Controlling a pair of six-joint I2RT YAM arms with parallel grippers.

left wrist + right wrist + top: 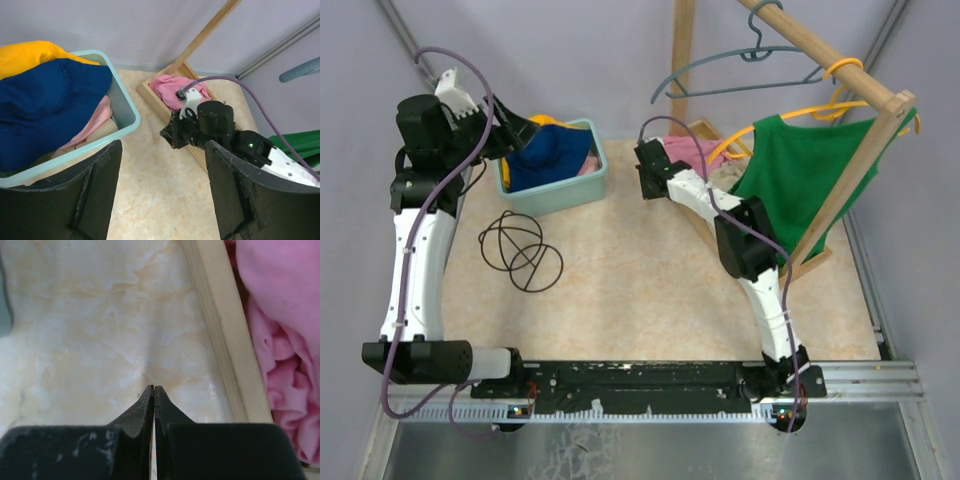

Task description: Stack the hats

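**Top external, then each wrist: hats heaped in the bin, nothing gripped**

Top external: the teal bin [555, 200] sits in the upper left of the frame. The navy hat [552, 155] is heaped on top, the yellow hat [544, 121] shows behind it, and the pink hat [588, 166] peeks out at the right side. I cannot pick out the beige hat for certain. My left gripper [510, 135] hangs at the bin's left rim. My right gripper [645, 175] is at top centre, just beside the wooden tray [702, 127] under the green shirt [800, 170]. Black cable loops [520, 250] lie below the bin, and the middle of the table is bare. I judge the hats a jumble rather than a stack, so the first pick is the step in hand.

Left wrist: my fingers [95, 195] stand wide apart with nothing between them. The navy hat [45, 115] fills the left of the frame, with the yellow [30, 55] above it and the pink [95, 117] tucked against the bin wall [125, 115]. The next move calls for clearing that rim and pinching a fold of navy. My right arm at centre right narrows the lane between bin and tray.

Right wrist: my fingertips [147, 402] are pressed together on nothing, over bare table. The tray edge [225, 340] runs down the right, with pink cloth [280, 340] beyond it. The open room is to the left.
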